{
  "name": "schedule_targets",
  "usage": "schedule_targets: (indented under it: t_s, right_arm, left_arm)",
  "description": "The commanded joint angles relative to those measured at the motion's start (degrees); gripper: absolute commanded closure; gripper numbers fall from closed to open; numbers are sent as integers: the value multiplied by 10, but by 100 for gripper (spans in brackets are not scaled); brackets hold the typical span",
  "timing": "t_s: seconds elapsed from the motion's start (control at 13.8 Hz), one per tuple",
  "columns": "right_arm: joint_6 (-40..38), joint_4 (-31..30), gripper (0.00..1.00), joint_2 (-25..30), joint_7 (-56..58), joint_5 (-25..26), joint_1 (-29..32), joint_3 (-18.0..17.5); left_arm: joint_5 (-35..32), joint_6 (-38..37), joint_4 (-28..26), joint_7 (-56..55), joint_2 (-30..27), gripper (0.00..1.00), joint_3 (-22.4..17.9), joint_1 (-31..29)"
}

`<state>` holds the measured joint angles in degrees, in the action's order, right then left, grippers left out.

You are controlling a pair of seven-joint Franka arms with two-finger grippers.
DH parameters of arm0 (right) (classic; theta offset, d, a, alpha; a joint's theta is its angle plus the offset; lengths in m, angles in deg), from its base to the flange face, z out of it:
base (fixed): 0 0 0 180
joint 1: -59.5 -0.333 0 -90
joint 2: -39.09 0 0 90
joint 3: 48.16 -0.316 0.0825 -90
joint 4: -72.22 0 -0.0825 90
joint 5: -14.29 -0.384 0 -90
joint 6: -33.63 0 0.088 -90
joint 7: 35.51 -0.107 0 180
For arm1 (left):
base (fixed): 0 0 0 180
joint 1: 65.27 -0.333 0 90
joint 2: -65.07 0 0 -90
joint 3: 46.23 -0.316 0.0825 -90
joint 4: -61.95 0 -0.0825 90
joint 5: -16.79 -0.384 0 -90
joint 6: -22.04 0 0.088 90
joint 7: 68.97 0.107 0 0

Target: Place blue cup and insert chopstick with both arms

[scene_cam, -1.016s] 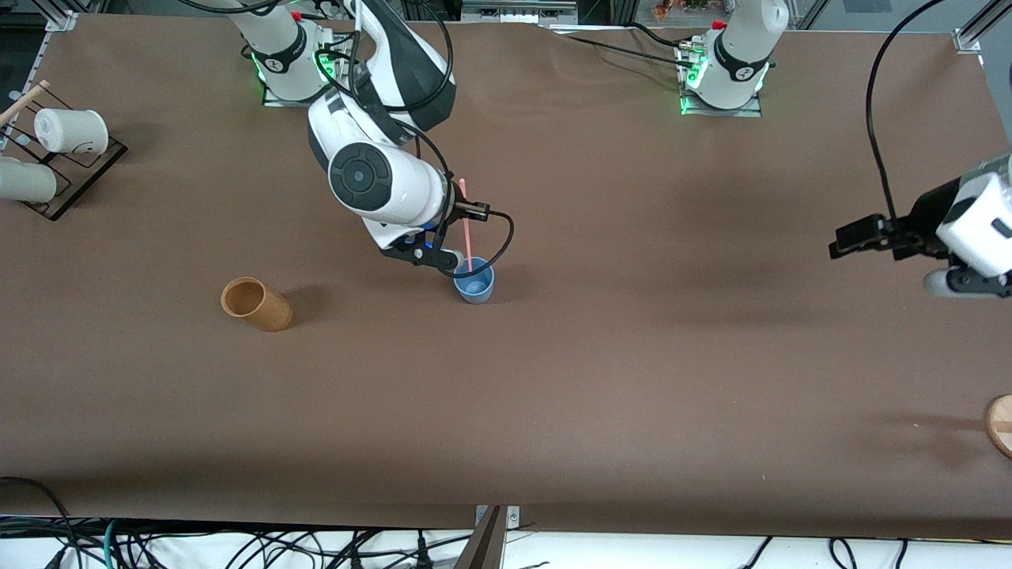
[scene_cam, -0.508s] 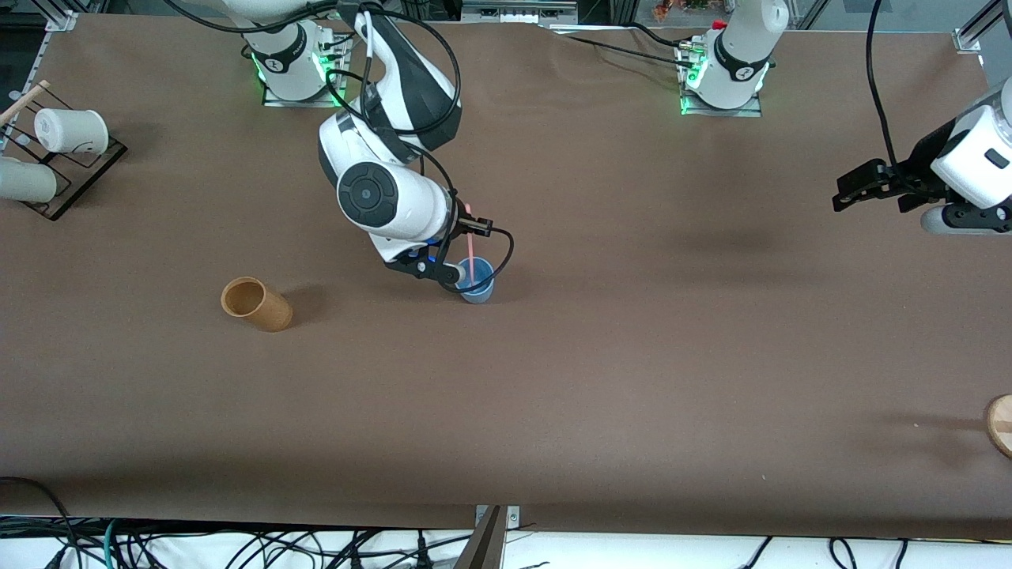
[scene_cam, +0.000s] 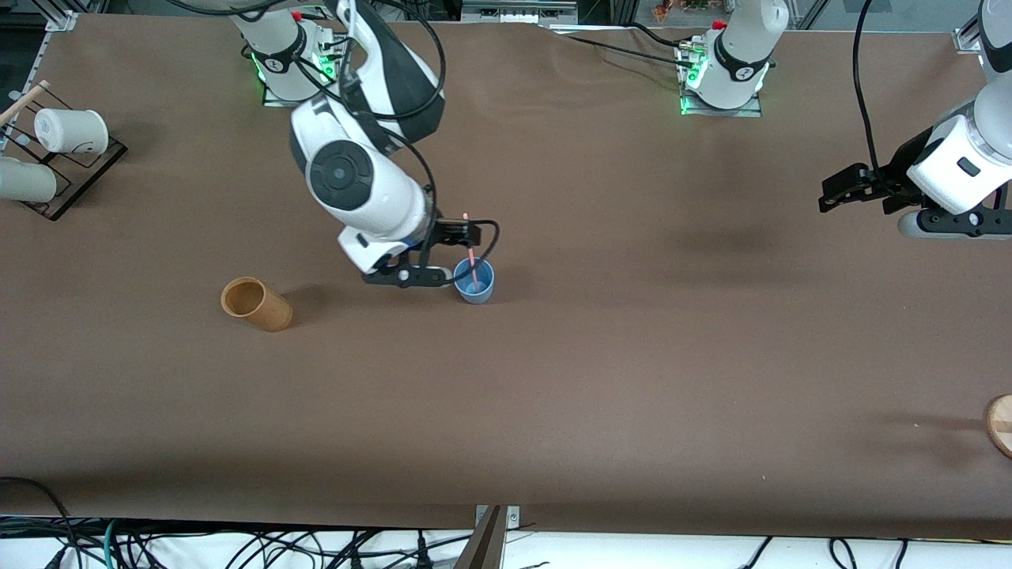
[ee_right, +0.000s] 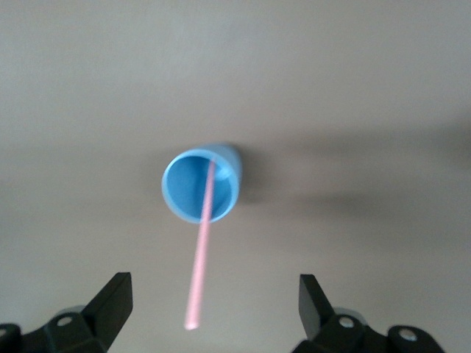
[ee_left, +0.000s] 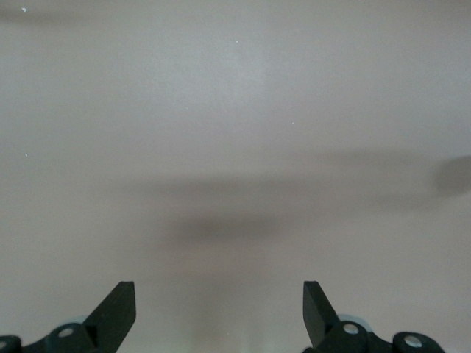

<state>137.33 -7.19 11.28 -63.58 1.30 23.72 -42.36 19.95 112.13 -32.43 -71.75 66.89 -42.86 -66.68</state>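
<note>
The blue cup [scene_cam: 475,283] stands upright on the brown table, and it also shows in the right wrist view [ee_right: 201,183]. The pink chopstick [scene_cam: 470,251] stands in it, leaning on the rim, its top end free [ee_right: 197,276]. My right gripper [scene_cam: 423,265] is open and empty just beside the cup, toward the right arm's end; its fingers [ee_right: 112,298] stand wide on either side of the chopstick's top without touching it. My left gripper [scene_cam: 840,194] is open and empty, held over bare table [ee_left: 221,147] near the left arm's end.
A tan wooden cup [scene_cam: 255,303] stands upright toward the right arm's end. Two white cups [scene_cam: 71,130] sit on a black rack [scene_cam: 83,178] at that end. A round wooden piece [scene_cam: 1000,423] lies at the table's edge at the left arm's end.
My right gripper has let go of the chopstick, which now stands in the blue cup, and has drawn off toward the right arm's end. My left gripper has shifted toward the bases.
</note>
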Motion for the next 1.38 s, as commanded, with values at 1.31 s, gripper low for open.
schedule_targets:
  t_s: [1.31]
  right_arm:
    - [-94, -180, 0, 313, 282, 153, 344, -68]
  left_arm:
    - [-6, 4, 5, 16, 7, 0, 1, -10]
